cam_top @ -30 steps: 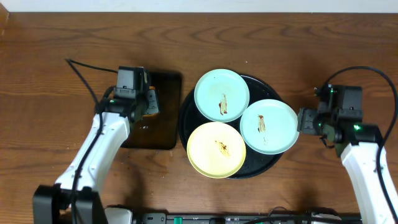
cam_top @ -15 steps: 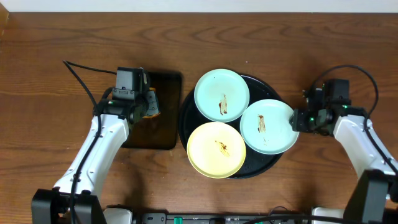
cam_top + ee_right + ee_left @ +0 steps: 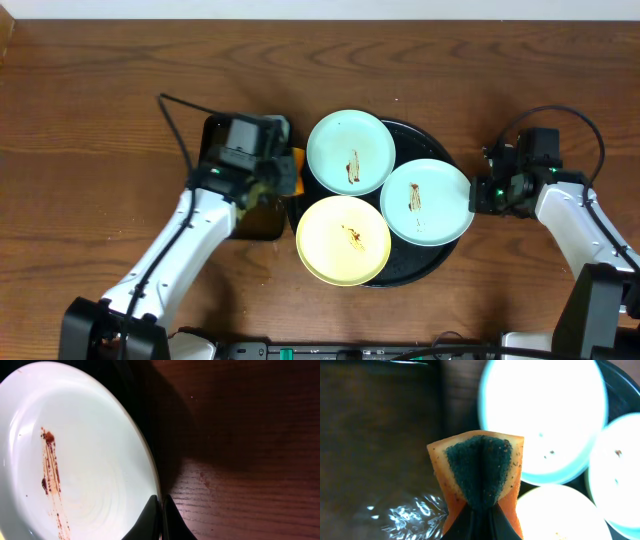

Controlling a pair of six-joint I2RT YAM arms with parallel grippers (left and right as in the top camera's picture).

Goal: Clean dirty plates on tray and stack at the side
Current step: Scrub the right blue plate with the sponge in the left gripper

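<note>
Three plates (image 3: 343, 240) dirty on tray (image 3: 415, 268) | right jaws now clamped on blue plate (image 3: 427, 202) rim | left jaws, gripping sponge (image 3: 480, 467), swing in

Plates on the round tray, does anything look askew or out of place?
Yes: the yellow plate, far blue plate and right blue plate all jut past the tray rim; each is smeared brown.
</note>
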